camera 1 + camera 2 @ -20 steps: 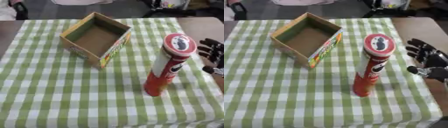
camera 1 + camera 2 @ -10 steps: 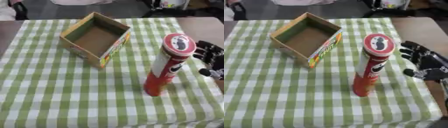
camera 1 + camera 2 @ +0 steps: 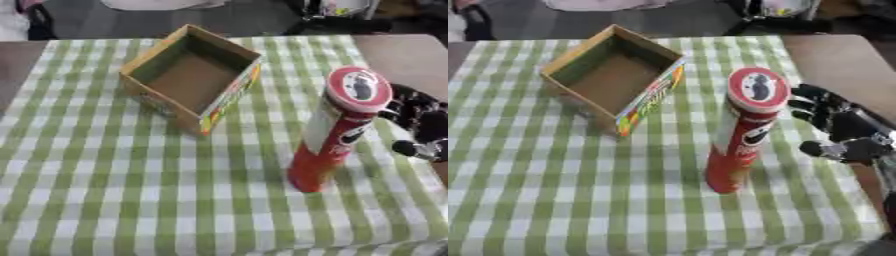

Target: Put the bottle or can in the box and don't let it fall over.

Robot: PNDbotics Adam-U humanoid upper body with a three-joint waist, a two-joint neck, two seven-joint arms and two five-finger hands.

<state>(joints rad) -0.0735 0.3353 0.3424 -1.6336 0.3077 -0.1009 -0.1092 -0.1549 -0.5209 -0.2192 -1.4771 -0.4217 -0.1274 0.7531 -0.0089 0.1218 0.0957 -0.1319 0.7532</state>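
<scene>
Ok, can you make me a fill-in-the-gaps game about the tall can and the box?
1. The tall red can stands ____ on the checked cloth.
2. The cardboard box has ____ inside it.
3. The robot's right hand is beside the can with its fingers ____.
4. The box sits to the ____ of the can.

Missing words: upright; nothing; open; left

One red can (image 3: 739, 135) just beside the robot hand (image 3: 839, 131), one open box (image 3: 614, 77) farther off, one checked cloth (image 3: 553, 170).
</scene>
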